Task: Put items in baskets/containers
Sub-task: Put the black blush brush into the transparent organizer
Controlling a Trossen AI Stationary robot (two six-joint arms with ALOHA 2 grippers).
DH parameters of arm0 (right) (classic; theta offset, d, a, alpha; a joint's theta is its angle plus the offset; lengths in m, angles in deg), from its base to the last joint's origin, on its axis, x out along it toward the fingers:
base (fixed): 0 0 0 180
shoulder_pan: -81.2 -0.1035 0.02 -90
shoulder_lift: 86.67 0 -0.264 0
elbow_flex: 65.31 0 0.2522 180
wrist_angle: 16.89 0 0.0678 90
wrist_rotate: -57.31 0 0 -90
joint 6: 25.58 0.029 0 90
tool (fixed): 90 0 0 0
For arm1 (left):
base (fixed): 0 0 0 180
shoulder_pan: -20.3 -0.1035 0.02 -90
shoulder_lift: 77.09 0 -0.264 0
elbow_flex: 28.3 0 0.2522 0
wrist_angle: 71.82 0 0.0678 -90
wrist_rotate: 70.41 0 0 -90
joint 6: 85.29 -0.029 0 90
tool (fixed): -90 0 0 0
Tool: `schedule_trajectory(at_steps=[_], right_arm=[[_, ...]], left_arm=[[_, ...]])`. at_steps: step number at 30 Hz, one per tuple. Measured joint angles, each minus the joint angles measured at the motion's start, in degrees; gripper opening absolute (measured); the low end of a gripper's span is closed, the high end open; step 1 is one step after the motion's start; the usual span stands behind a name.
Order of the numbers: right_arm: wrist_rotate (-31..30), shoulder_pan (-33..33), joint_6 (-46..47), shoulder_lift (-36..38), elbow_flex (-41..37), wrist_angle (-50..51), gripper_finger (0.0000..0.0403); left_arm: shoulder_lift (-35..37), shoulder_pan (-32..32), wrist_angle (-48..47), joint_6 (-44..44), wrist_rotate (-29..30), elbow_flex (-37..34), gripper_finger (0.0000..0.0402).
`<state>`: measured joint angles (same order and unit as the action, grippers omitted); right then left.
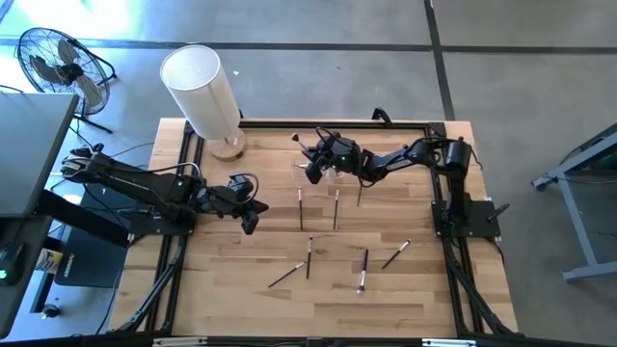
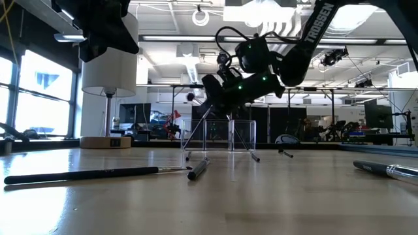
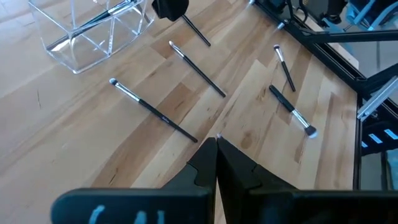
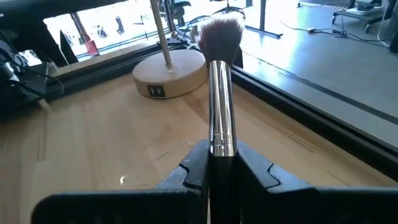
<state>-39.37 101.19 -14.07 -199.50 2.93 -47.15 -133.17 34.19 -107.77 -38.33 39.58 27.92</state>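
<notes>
My right gripper [image 4: 217, 155] is shut on a brush [image 4: 222, 99] with a silvery ferrule and fluffy pale bristles. It hangs over the clear container [image 1: 333, 176], which stands at the back middle of the table [image 1: 231, 299]. The container [image 3: 93, 37] holds a few thin brushes leaning in its compartments. Several dark-handled brushes lie loose on the wood, among them one [image 3: 152, 111] near the container, another [image 3: 198, 68] beside it and one [image 3: 292, 111] farther off. My left gripper [image 1: 249, 214] is shut and holds nothing, hovering left of the loose brushes.
A tall white cylinder lamp [image 1: 202, 92] on a round wooden base stands at the back left corner. A fan [image 1: 58, 63] sits on the floor beyond it. Black rails [image 1: 439, 222] frame the table's sides. In the low view, two brushes [image 2: 98, 173] [image 2: 385, 170] lie near the front.
</notes>
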Motion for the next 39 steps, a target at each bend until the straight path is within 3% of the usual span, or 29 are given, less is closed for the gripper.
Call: schedule_trajectory(at_steps=[5, 9, 15, 22, 27, 29, 39], right_arm=[[2.46, -0.62, 0.03, 1.52, 0.00, -4.68, 0.0040], [4.03, -1.97, -1.29, 7.34, -0.02, -4.53, 0.0040], [5.77, -5.29, -4.36, 20.73, 0.00, 5.33, 0.0040], [7.72, -11.39, -4.07, 32.70, 0.00, 19.35, 0.0040], [8.15, -17.61, -4.23, 33.86, 0.00, 18.76, 0.0040], [7.18, -19.61, -5.39, 33.36, 0.00, 17.37, 0.0040], [4.88, -23.05, -8.54, 31.93, 0.00, 8.84, 0.0040]], left_arm=[[0.00, 0.00, -0.05, -0.17, 0.23, 0.00, 0.0003], [-0.02, -0.02, 0.01, -0.53, 3.78, 0.00, 0.0003], [-0.66, -0.05, 6.96, -4.13, 12.43, 0.02, 0.0008], [-0.61, -0.07, 26.50, -19.94, 12.72, 0.02, 0.0092], [-2.17, -0.07, 39.79, -32.73, 12.26, 0.05, 0.0164], [-3.22, -0.05, 45.36, -37.59, 9.47, 0.07, 0.0181], [-10.65, -0.04, 62.86, -46.67, 7.48, 0.96, 0.0193]])
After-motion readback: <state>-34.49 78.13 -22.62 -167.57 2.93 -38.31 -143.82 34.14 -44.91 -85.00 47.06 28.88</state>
